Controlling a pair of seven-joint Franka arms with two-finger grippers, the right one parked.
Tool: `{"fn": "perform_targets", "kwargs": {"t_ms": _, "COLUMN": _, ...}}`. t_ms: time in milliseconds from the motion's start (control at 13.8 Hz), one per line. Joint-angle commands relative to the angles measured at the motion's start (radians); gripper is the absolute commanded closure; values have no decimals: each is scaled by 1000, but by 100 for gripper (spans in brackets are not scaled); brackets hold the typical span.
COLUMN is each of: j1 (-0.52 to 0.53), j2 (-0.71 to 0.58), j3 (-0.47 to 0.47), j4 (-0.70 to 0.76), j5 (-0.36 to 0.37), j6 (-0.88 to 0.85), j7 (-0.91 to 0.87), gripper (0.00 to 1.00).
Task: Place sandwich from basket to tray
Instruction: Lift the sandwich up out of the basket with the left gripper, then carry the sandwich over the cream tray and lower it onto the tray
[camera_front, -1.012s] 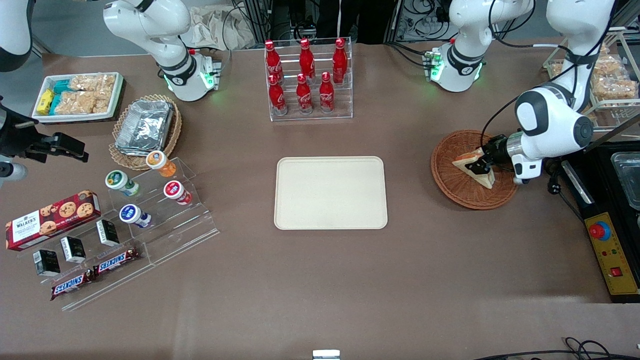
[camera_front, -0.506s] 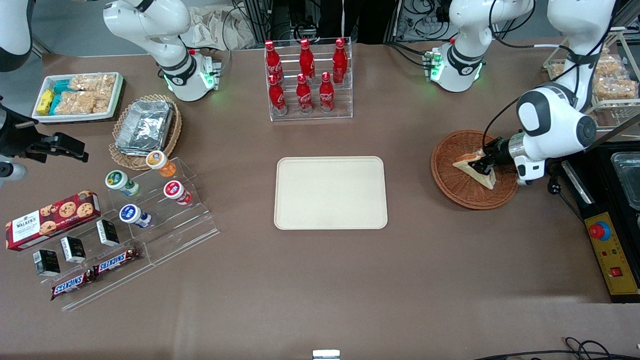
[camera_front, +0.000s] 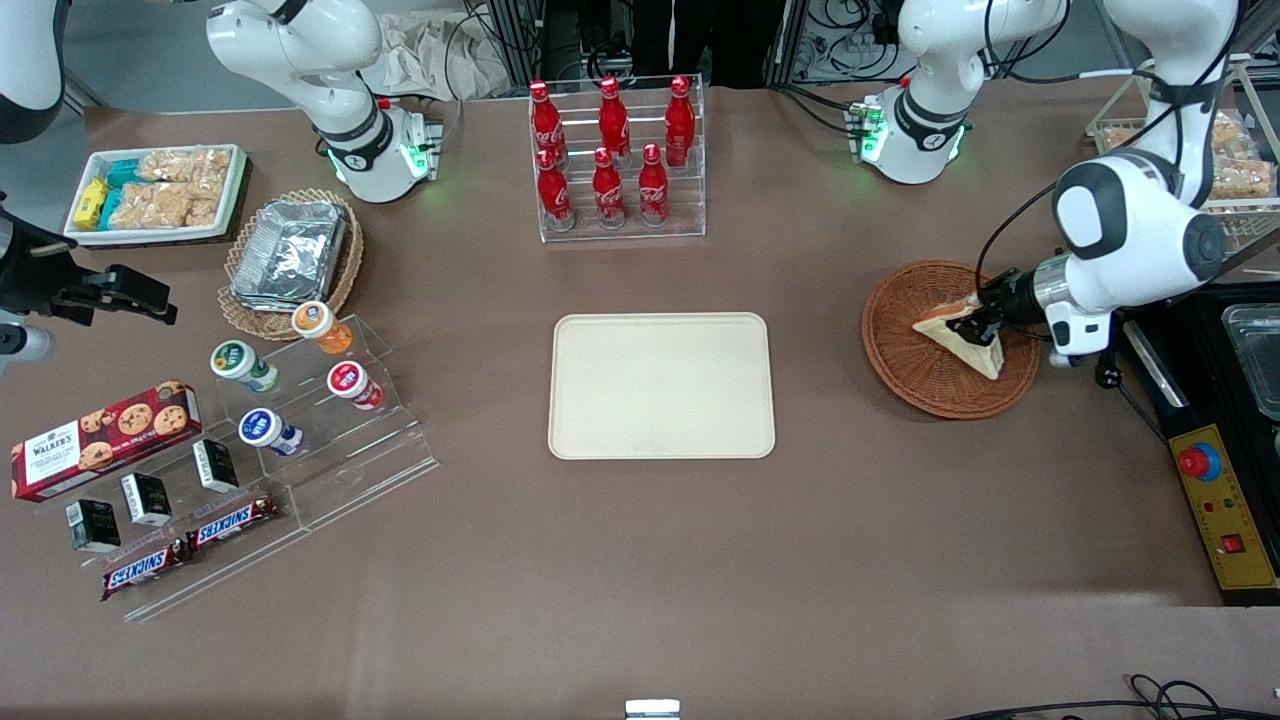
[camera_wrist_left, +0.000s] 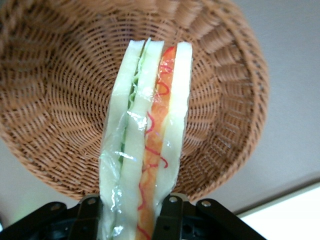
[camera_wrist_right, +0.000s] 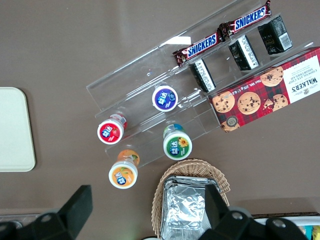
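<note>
Now I have the sandwich (camera_front: 962, 338) between the fingers (camera_wrist_left: 172, 212) of the left gripper (camera_front: 985, 322), which are closed onto its two bread faces. In the wrist view the wedge (camera_wrist_left: 147, 135) stands on edge and runs straight away from the fingers, and I see the basket's (camera_wrist_left: 60, 90) woven floor around it. Whether it is already lifted clear of the weave or touches it at one corner, I cannot tell from the front view.

What matters for the coming move, I judge, is the direction to the tray (camera_front: 661, 385). It lies well apart from the basket (camera_front: 905, 345), toward the parked arm's end of the table (camera_front: 850, 540) and a little nearer to the front camera. The sandwich does not point that way, but a lift over the rim and then a sideways carry should do.

As for its look, it is a triangular wedge of white bread wrapped in clear film that shines. At the cut edge there are pale and green layers beside an orange-red one. It looks soft, so I think a hard squeeze may deform it.
</note>
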Motion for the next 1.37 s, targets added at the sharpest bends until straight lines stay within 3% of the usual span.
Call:
{"fn": "perform_targets", "kwargs": {"t_ms": 0, "j1": -5, "j2": -68, "j3": 0, "j4": 53, "j5": 61, "j6": -103, "j7": -22, "gripper": 68}}
{"fn": "perform_targets", "kwargs": {"t_ms": 217, "j1": -4, "j2": -69, "j3": 0, "j4": 197, "j5": 86, "j6": -254, "j7": -36, "gripper": 68}}
{"fn": "perform_targets", "kwargs": {"t_ms": 434, "j1": -5, "j2": -65, "j3": -3, "j4": 341, "j5": 164, "j6": -380, "j7": -80, "gripper": 69}}
{"fn": "perform_targets", "kwargs": {"t_ms": 578, "j1": -11, "j2": -59, "j3": -4, "j4": 418, "j5": 166, "j6": -424, "j7": -67, "gripper": 69}}
{"fn": "perform_targets", "kwargs": {"t_ms": 1301, "j1": -338, "j2": 115, "j3": -14, "j4": 676, "j5": 196, "j6": -484, "j7": -71, "gripper": 69}}
